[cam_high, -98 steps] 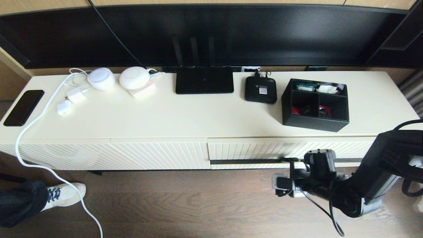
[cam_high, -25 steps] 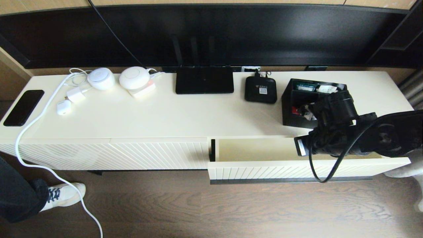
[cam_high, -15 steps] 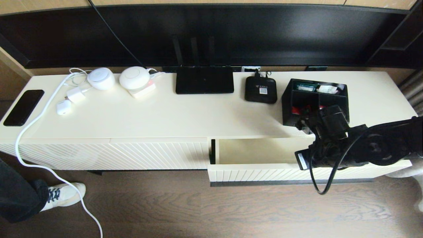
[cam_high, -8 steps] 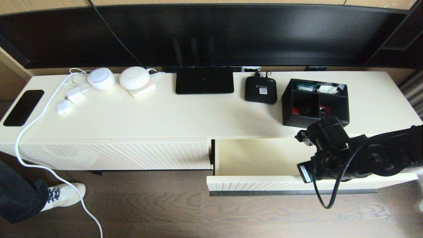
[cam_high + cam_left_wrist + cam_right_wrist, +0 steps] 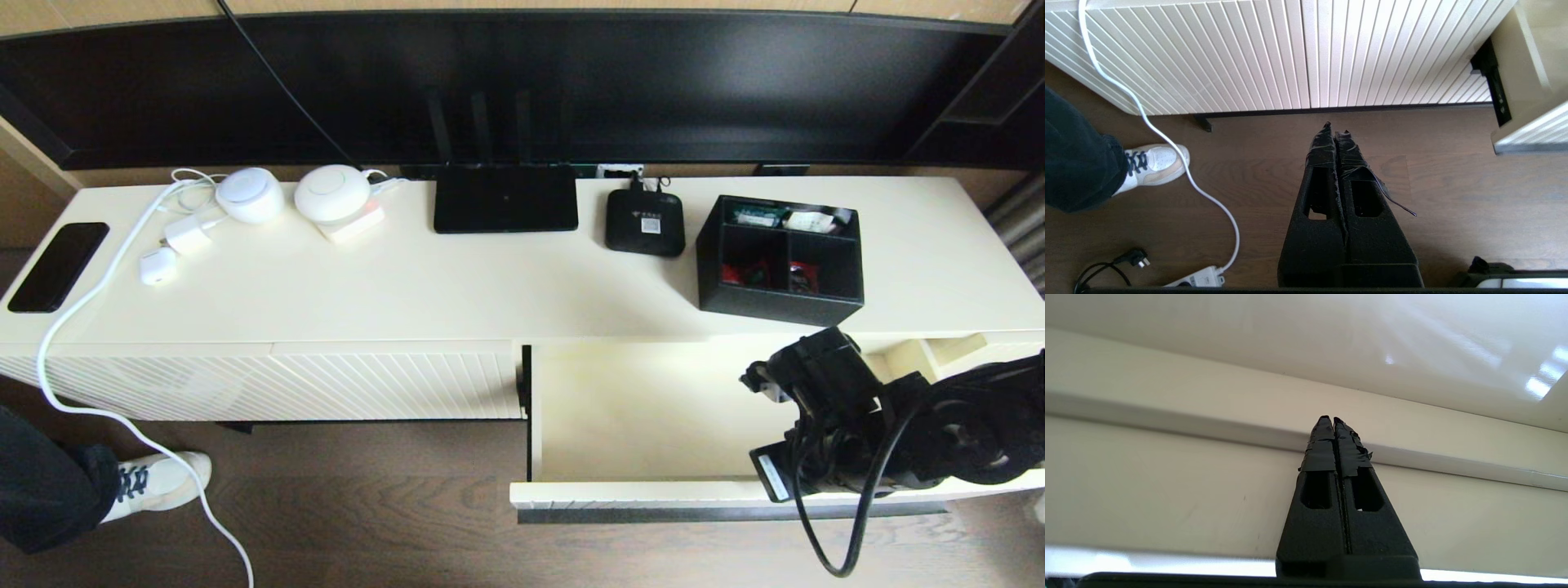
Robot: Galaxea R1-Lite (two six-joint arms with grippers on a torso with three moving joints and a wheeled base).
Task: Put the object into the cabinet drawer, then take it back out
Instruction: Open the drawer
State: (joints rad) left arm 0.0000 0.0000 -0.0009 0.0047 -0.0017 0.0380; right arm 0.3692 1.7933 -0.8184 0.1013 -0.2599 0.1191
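on the long cream cabinet top (image 5: 457,294): organizer box (image 5: 780,259), upright at the right end, above the drawer (image 5: 653,408), which stands pulled out. over the drawer's right part: right gripper (image 5: 1333,420), fingers pressed together. high over the floor: left gripper (image 5: 1334,128), fingers pressed together.

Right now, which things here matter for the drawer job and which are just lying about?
Part of the job:
- organizer box on the cabinet top
- open cabinet drawer
- right claw, shut inside the drawer

Just lying about:
- router
- set-top box
- phone
- white cable
- left claw, parked over the floor
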